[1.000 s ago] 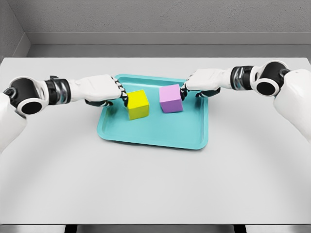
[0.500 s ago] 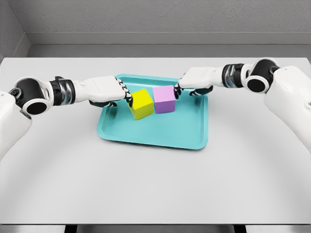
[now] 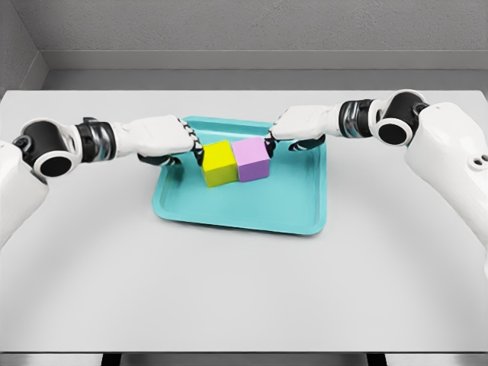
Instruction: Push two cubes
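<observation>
Grey wall w/ ledge is backing a white table. Teal tray is sitting at table centre-rear. Yellow cube & purple cube are now touching side by side on tray; 1 s ago they stood apart. Left hand, fingers curled, holding nothing, is pressing yellow; right hand, likewise curled, is pressing purple.

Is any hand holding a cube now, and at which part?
Nothing is grasped. The left hand presses the yellow cube from its left side; the right hand presses the purple cube from its right.
</observation>
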`<action>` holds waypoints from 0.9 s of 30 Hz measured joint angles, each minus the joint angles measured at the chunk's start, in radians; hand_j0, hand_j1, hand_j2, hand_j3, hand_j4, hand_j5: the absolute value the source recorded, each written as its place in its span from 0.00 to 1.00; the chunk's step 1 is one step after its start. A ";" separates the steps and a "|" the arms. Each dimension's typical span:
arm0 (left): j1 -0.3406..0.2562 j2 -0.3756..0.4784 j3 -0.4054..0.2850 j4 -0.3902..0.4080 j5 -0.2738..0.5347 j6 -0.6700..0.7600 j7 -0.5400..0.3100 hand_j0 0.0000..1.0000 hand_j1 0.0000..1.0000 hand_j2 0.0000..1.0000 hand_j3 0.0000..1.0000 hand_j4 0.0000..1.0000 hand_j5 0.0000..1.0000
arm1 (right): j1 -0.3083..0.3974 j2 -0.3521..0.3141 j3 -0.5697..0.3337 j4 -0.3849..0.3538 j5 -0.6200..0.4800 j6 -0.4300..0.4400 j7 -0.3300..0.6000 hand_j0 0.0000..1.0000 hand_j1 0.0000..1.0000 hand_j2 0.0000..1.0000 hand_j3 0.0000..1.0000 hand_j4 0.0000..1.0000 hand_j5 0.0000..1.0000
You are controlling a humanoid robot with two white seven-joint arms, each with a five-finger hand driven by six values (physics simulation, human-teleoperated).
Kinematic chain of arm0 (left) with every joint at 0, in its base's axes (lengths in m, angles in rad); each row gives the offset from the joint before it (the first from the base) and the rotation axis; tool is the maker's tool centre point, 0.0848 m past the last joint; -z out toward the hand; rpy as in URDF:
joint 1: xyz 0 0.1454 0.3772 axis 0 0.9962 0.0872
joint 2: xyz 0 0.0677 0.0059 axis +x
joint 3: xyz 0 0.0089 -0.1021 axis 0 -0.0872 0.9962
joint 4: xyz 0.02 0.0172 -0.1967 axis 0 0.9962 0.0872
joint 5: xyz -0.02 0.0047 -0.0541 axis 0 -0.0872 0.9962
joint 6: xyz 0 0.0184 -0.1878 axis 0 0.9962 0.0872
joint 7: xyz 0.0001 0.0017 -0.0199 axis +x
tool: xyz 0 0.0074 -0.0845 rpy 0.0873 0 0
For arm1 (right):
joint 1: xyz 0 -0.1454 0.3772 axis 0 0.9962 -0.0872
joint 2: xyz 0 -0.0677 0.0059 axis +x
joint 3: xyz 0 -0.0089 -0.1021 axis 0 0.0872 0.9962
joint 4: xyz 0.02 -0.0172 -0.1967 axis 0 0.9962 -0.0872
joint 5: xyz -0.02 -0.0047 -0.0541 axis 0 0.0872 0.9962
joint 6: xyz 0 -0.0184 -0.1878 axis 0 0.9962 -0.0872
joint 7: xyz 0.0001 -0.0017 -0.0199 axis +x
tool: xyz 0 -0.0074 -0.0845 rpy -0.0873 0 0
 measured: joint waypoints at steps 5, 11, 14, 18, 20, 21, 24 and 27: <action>0.000 0.003 0.005 0.026 0.019 0.014 0.004 0.65 0.65 0.65 0.65 0.65 0.65 | 0.000 0.001 0.000 0.000 0.000 0.000 0.000 0.60 0.60 0.60 0.60 0.60 0.60; 0.000 0.003 -0.002 0.024 -0.008 -0.004 -0.001 0.65 0.65 0.65 0.65 0.65 0.65 | 0.000 0.000 0.000 0.000 0.000 -0.001 0.000 0.60 0.60 0.60 0.60 0.60 0.60; -0.008 0.005 0.002 0.022 -0.007 -0.006 -0.001 0.65 0.65 0.65 0.65 0.65 0.65 | 0.000 0.000 0.000 0.000 0.001 -0.001 0.000 0.60 0.60 0.60 0.60 0.60 0.60; -0.014 0.008 0.008 0.020 0.000 -0.007 -0.001 0.67 0.67 0.67 0.67 0.67 0.67 | 0.000 0.000 0.000 0.000 0.000 0.000 0.000 0.60 0.60 0.60 0.60 0.60 0.60; -0.012 0.014 0.012 0.020 0.002 -0.007 -0.001 0.69 0.69 0.69 0.69 0.69 0.69 | 0.000 0.000 0.000 -0.001 0.000 -0.001 0.000 0.60 0.60 0.60 0.60 0.60 0.60; -0.012 0.018 0.014 0.020 0.003 -0.007 0.000 0.76 0.76 0.76 0.76 0.76 0.76 | 0.000 0.000 0.000 -0.001 0.000 -0.001 0.000 0.60 0.60 0.60 0.60 0.60 0.60; -0.014 0.029 0.017 0.022 0.017 -0.007 0.001 0.80 0.80 0.80 0.80 0.80 0.80 | 0.000 0.000 0.000 0.000 0.000 0.000 0.000 0.60 0.60 0.60 0.60 0.60 0.60; -0.017 0.060 0.025 0.023 0.037 -0.007 0.001 0.79 0.79 0.79 0.79 0.79 0.79 | 0.000 0.000 0.000 0.001 0.000 0.000 0.000 0.60 0.60 0.60 0.60 0.60 0.60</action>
